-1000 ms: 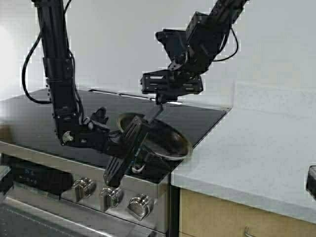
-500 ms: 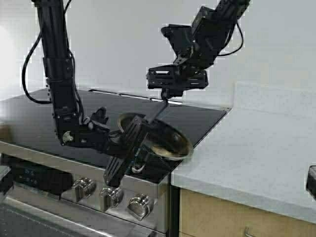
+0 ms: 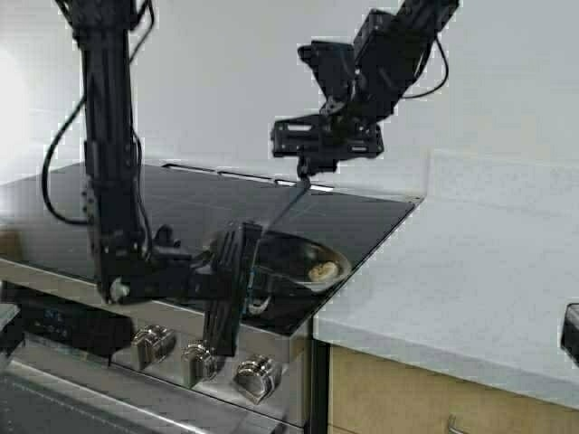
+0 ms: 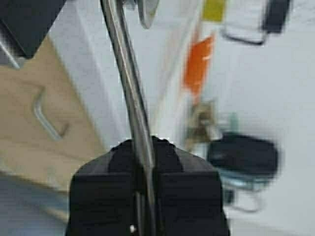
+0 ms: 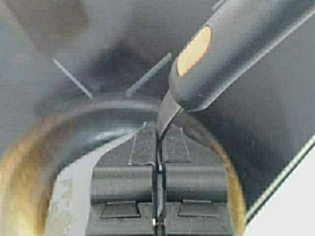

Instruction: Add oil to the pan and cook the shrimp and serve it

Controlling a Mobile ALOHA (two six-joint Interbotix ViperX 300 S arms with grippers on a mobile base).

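The steel pan [image 3: 288, 255] sits roughly level over the front right corner of the black cooktop [image 3: 181, 194]. The pale shrimp [image 3: 318, 270] lies inside it near the right rim. My left gripper [image 3: 253, 278] is shut on the pan's steel handle [image 4: 132, 93], which runs out between its pads [image 4: 174, 162]. My right gripper [image 3: 307, 170] hangs above the pan, shut on a thin-shafted utensil [image 3: 286, 210] that slants down toward the pan. In the right wrist view the gripper [image 5: 158, 132] clamps a thin metal strip below a dark grey part [image 5: 231, 54]. The oil is out of view.
Steel knobs [image 3: 204, 360] line the stove's front. A white counter [image 3: 470, 271] starts just right of the pan, with a wooden cabinet [image 3: 407, 398] under it. A dark object [image 3: 570, 333] sits at the counter's right edge.
The left arm has dropped and turned, bringing the tilted pan down to near level, and the shrimp now shows. The right gripper rose slightly with the utensil, then held.
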